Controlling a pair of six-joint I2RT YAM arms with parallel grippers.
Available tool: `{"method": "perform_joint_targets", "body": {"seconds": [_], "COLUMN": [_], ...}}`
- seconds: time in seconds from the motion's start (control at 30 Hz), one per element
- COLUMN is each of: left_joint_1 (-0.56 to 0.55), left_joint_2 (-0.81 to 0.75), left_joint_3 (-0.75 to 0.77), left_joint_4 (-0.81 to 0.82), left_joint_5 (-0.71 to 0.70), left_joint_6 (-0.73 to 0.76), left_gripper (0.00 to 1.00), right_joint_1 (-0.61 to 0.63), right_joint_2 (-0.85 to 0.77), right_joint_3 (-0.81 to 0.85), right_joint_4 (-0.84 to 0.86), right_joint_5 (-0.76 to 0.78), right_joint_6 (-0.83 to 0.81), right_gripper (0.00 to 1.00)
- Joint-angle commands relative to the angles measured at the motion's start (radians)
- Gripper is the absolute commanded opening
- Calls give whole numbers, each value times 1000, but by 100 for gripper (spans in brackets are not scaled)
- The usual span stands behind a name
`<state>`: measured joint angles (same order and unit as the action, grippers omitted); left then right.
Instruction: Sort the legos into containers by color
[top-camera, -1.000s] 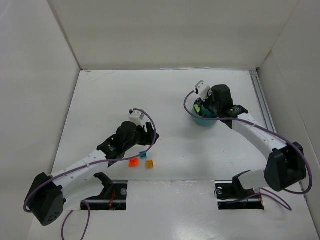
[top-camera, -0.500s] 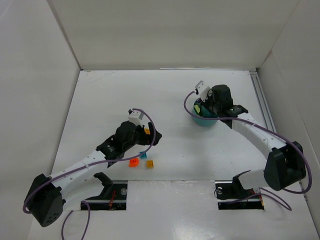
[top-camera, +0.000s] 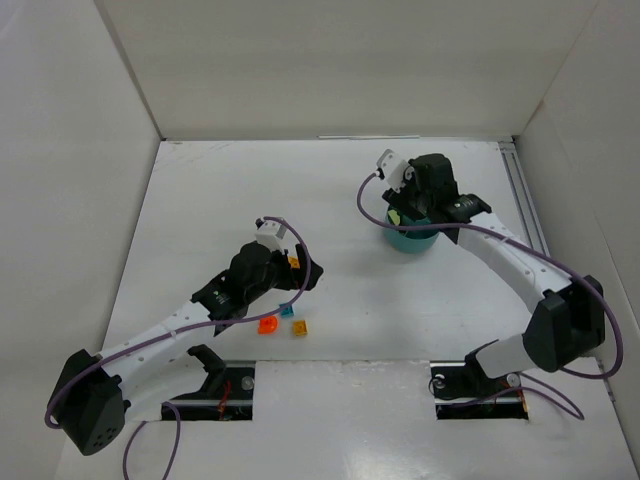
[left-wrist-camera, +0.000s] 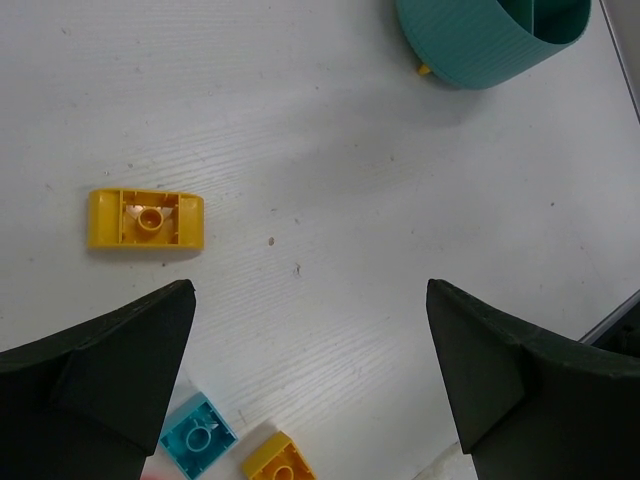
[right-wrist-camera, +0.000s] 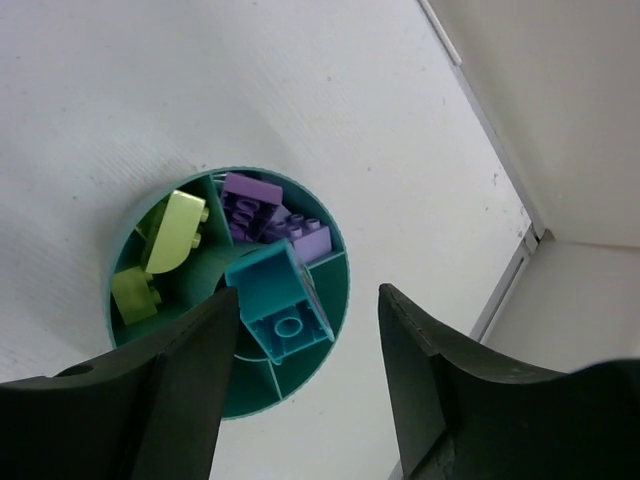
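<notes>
left gripper (left-wrist-camera: 308, 300) spread wide, empty, over yellow brick (left-wrist-camera: 146, 219) (hollow side up) | risk: wide jaws nudge loose teal brick (left-wrist-camera: 198, 435) nearby | right gripper (right-wrist-camera: 305, 300) parted, gripping nothing, above cup (right-wrist-camera: 300, 380) | risk: tilted teal brick (right-wrist-camera: 280, 305) straddles a divider, could tip among purple bricks (right-wrist-camera: 262, 210) | only the right wrist view shows the compartments; in the top view the arm covers them

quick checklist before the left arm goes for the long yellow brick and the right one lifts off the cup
1. left gripper open and empty: ok
2. long yellow brick lying free on the table, nothing touching it: ok
3. right gripper open over the cup: ok
4. teal brick inside the cup's rim: ok; settled in one section: cannot tell
5. purple bricks and green bricks in separate sections: ok
</notes>
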<state>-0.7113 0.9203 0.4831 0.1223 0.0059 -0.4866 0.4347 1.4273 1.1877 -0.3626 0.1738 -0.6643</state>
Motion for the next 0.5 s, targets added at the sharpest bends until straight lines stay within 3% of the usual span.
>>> {"method": "perform_joint_targets", "body": {"seconds": [0.0, 0.3, 0.47], "left_joint_1": [4, 4, 4], "left_joint_2": [-32, -32, -32], "left_joint_3": [37, 28, 28], "left_joint_4": [23, 14, 14], "left_joint_5": [-11, -20, -29], "left_joint_6": [11, 11, 20], "left_gripper": [100, 100, 100], "right_joint_1": [16, 16, 16], "right_joint_2": [34, 125, 167], "right_joint_3": [64, 142, 162], "right_joint_4": [-90, -159, -159], "right_joint_5": [-2, 38, 38], "right_joint_6": [-43, -35, -35], "right_gripper": [66, 67, 60]}}
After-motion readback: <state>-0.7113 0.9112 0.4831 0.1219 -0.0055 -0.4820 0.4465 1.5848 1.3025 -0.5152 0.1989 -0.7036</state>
